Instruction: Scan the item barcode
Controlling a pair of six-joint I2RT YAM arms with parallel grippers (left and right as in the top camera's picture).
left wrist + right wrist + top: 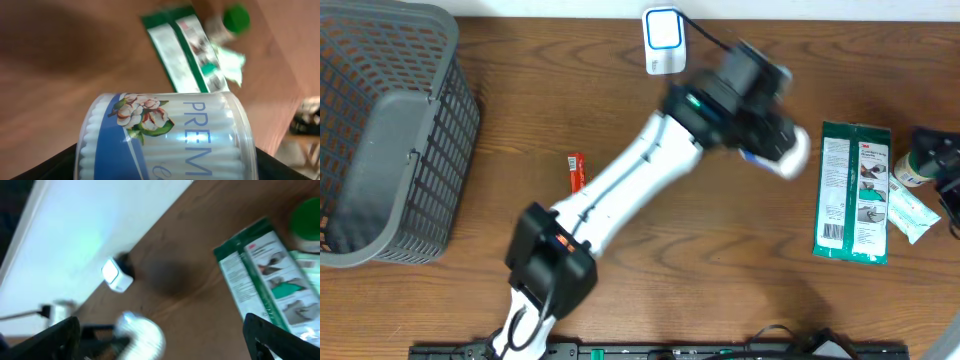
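Tabletop of brown wood (pixel 740 290) spans the whole overhead view. Grey plastic mesh basket (pixel 380 140) sits at its left end. White left arm (pixel 630 185) runs on a diagonal from the near edge up toward the centre right.

Flat green-and-white packet (pixel 855 190) lies on the right side, long axis running away from the near edge.

Clear round tub of cotton swabs with a blue flowered label (pixel 165 135) is the item to scan. Left gripper (pixel 770 140) is clamped around it, a dark finger on each side in the left wrist view. From overhead the tub lies between the scanner and the green packet, nearer the packet and apart from both. Label lettering faces the wrist camera; no barcode can be made out on that face.

White box scanner with a blue-lit square window (pixel 662 40) stands at the far edge.

Green-capped bottle (pixel 917 165) stands just right of the packet. Pale green sachet (pixel 910 215) lies beside it, touching the packet's edge.

Right gripper (pixel 167 340) is at the far right near the bottle, fingers spread wide, holding nothing.

Small red wrapper (pixel 576 170) lies alone, just left of the arm.
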